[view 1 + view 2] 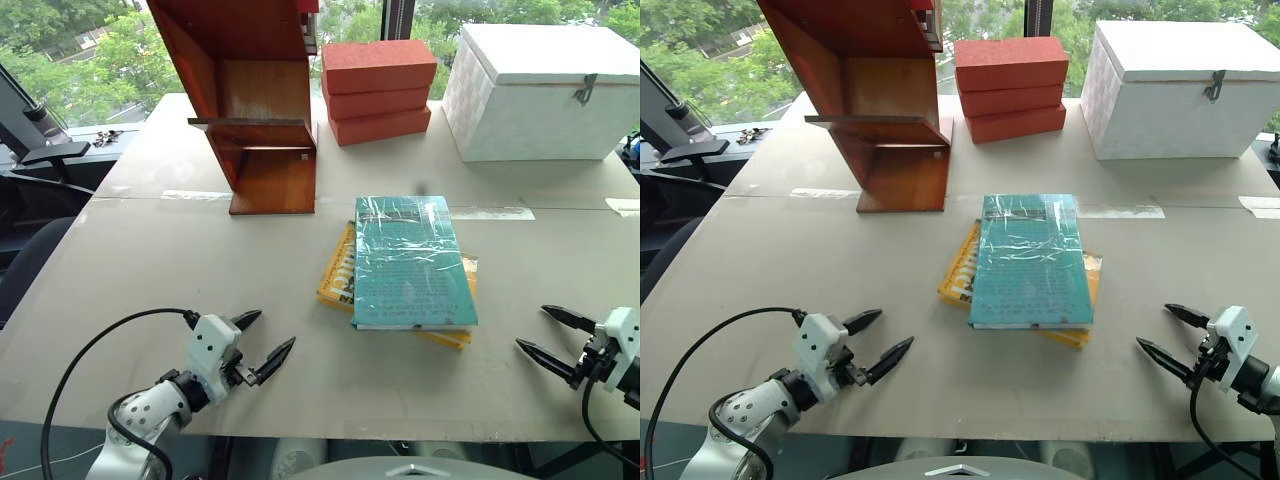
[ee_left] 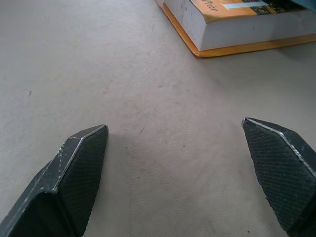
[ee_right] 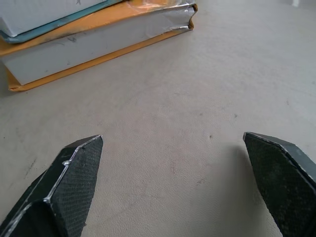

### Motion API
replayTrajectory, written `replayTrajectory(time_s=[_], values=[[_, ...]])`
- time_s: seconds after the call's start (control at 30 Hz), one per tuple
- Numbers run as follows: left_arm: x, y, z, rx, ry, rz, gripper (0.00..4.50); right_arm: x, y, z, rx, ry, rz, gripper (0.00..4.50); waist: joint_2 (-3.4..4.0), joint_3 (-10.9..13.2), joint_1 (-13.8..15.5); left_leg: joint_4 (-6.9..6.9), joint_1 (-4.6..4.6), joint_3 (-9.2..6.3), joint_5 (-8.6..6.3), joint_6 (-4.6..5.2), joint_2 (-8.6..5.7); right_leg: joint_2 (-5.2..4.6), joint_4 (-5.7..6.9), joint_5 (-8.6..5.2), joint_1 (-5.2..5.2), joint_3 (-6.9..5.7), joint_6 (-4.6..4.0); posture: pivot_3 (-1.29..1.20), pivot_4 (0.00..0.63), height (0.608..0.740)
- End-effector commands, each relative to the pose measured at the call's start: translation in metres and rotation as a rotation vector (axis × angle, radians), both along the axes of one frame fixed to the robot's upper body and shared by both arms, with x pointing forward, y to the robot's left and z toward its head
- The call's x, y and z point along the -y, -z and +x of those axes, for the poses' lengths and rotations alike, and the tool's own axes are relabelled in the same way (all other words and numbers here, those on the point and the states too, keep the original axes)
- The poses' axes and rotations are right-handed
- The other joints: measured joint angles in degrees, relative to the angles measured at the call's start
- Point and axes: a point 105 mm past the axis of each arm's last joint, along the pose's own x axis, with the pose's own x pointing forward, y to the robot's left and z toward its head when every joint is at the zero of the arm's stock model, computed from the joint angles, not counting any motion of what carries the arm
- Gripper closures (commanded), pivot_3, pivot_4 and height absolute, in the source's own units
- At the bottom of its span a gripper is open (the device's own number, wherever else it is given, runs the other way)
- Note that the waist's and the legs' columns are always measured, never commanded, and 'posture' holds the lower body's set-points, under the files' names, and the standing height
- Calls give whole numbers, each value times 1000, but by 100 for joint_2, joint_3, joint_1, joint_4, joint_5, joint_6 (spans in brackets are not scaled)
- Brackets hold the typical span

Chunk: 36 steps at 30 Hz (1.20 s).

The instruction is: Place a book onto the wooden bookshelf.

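The teal-green book (image 1: 411,262) in shiny plastic wrap lies flat on top of a yellow book (image 1: 338,275) in the middle of the table. The reddish-brown wooden bookshelf (image 1: 250,100) stands at the back left, its lower shelves bare. My left gripper (image 1: 269,342) hovers open over the table near the front edge, left of the books and apart from them. My right gripper (image 1: 541,333) stands open at the front right, also apart from the books. In the wrist views the yellow book's edge (image 2: 237,34) and the stacked books (image 3: 89,44) lie beyond the open fingers.
Three stacked orange-red bricks (image 1: 377,92) stand at the back centre beside the bookshelf. A white box (image 1: 540,90) with a metal latch sits at the back right. Strips of tape (image 1: 490,213) run across the beige table (image 1: 150,270).
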Motion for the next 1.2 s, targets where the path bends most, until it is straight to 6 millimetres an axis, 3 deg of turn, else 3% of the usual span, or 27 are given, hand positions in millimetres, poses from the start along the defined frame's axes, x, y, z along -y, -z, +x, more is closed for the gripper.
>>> replayTrajectory(time_s=[0.03, 0.4, 0.63, 0.8, 0.9, 0.97, 1.0, 1.07, 1.13, 1.2], values=[[4, 0, 1, 8, 21, 2, 20, 3, -11, 0, 32, -8, -17, 0, 0, 0, 0, 0, 0, 1, 0, 0, 0, 0, 0, 0, 0, 0, 0, 0, 150, 740], [0, 0, 5, 14, 31, 6, 20, 9, -21, 7, 53, 62, 3, 0, 1, -1, 3, 2, 0, 1, 0, 0, -1, 0, 0, 0, 1, 0, 0, 0, 150, 740], [-12, -24, 27, 82, 74, 9, 20, 8, -82, 63, 239, 255, 95, 0, -3, 8, -21, 8, 2, -4, 1, 1, -1, 6, 8, 3, 1, 0, -2, 0, 150, 740], [-9, -61, 36, 116, 245, -10, 20, 18, -99, 105, 298, 397, 2, 0, -11, 14, 7, 7, -7, -6, 2, 1, 0, 12, 8, 5, -1, -2, -7, 0, 150, 740], [-6, -78, 36, 131, 364, 0, 0, 13, -97, 119, 282, 371, -11, 712, -14, 16, 9, 3, -15, -5, 1, 1, -3, 11, 5, 15, 0, -2, -25, 0, 150, 740], [-5, -89, 35, 132, 427, 9, 0, 1, -97, 126, 275, 318, -13, 1617, -15, 16, 2, 1, -19, -4, 1, 2, -3, 11, 1, 14, -1, -2, -24, 0, 150, 740], [-5, -99, 35, 138, 462, 10, 0, -13, -96, 128, 263, 256, -14, 2105, -11, 20, -5, 1, -19, -4, 1, 1, -3, 11, 1, 14, -1, -2, -24, 0, 150, 740], [-5, -114, 35, 146, 524, 28, 0, -48, -91, 127, 235, 107, 9, 2657, -28, 36, -14, -4, -17, -6, 1, 2, 0, 16, 4, 13, -2, -1, -22, 0, 150, 740], [-7, -119, 35, 137, 556, 53, 0, -81, -85, 120, 203, -31, 21, 3577, -29, 37, -34, -4, -13, -11, 1, 2, 6, 24, 9, 13, -3, -3, -22, 0, 150, 740], [-9, -119, 35, 127, 567, 67, 0, -99, -82, 114, 183, -103, 28, 4414, -20, 42, -68, -4, -7, -8, 1, 3, 8, 24, 11, 13, -1, -2, -20, 0, 150, 740]])
